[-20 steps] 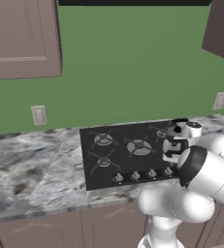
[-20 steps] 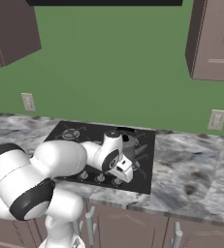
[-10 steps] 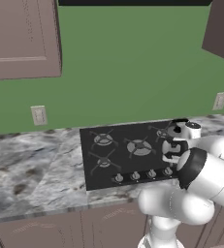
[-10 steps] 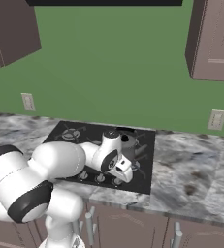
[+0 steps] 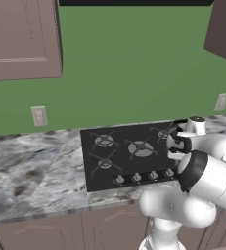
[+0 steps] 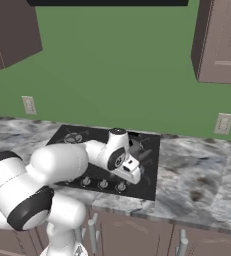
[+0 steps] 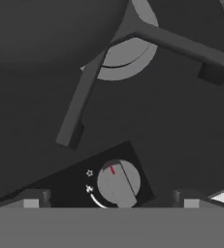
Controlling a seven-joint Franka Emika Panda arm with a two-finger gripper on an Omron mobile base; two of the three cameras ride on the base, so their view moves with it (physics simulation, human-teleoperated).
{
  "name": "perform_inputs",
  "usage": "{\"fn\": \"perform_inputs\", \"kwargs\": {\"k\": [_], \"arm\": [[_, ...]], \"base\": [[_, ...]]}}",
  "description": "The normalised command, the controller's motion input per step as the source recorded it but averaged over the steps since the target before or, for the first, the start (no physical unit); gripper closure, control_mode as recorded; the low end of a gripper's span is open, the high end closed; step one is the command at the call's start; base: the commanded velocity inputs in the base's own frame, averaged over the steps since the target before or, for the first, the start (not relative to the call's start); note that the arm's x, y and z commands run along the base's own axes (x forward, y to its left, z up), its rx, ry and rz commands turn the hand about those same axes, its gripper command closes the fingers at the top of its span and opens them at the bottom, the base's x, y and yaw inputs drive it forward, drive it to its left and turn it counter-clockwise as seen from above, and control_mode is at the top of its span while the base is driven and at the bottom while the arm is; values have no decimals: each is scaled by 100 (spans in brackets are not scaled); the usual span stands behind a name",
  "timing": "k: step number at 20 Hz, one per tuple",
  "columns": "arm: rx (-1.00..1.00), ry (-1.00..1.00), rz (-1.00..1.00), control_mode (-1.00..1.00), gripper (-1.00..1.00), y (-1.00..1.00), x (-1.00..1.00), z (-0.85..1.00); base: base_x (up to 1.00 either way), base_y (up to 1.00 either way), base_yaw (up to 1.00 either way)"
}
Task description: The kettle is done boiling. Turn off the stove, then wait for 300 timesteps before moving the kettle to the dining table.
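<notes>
The black glass stove (image 5: 129, 151) lies in the marble counter, with silver knobs (image 5: 144, 176) along its front edge. My gripper (image 6: 133, 176) hangs over the right end of that knob row, jaws pointing down. In the hand view my gripper (image 7: 111, 202) is open, and a round knob (image 7: 118, 183) with a red mark sits between its fingertips (image 7: 31, 201), untouched. A grey burner (image 7: 125, 51) and its grate lie beyond the knob. The dark kettle (image 6: 137, 144) stands on the right rear burner, partly hidden behind my hand. The dining table is out of view.
Marble counter (image 5: 31, 171) runs to both sides of the stove, with brown cabinet doors below. Brown wall cabinets (image 5: 21, 39) hang above against the green wall. An outlet (image 6: 222, 123) sits on the wall to the right.
</notes>
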Motion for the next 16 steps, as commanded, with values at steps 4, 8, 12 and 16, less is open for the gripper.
{"fn": "perform_inputs", "kwargs": {"k": [4, 8, 12, 16], "arm": [[-1, 2, 0, -100, -100, -18, -7, 41], [0, 1, 0, -100, -100, -16, -15, 34], [0, 2, 0, -100, -100, -9, -11, 44], [-1, 1, 0, -100, -100, -4, -10, 42]], "base": [[0, 0, 0], [0, 0, 0], [0, 0, 0], [0, 0, 0]]}}
